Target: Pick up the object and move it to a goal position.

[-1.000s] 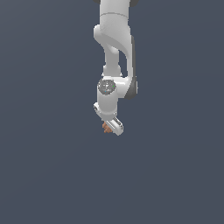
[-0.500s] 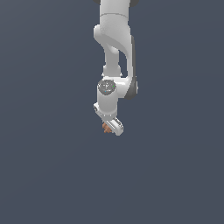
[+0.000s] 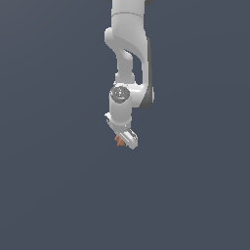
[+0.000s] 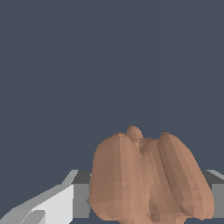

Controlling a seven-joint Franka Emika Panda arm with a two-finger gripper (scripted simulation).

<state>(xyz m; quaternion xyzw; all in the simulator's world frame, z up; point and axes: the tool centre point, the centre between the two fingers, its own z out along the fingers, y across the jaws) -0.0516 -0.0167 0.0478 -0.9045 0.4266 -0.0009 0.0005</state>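
The object [image 3: 118,140] is a small knobbly reddish-brown blob. In the exterior view it peeks out at the lower end of the white arm, beside my gripper [image 3: 124,139]. In the wrist view the object [image 4: 148,177] fills the near field as a lumpy brown mass between my fingers [image 4: 52,205]. The grey finger pads sit against both of its sides, so the gripper is shut on it. Most of the object is hidden by the hand in the exterior view.
The white arm [image 3: 128,58] hangs down from the top of the exterior view. A plain dark grey surface [image 3: 58,195] lies all around, with no other objects in sight.
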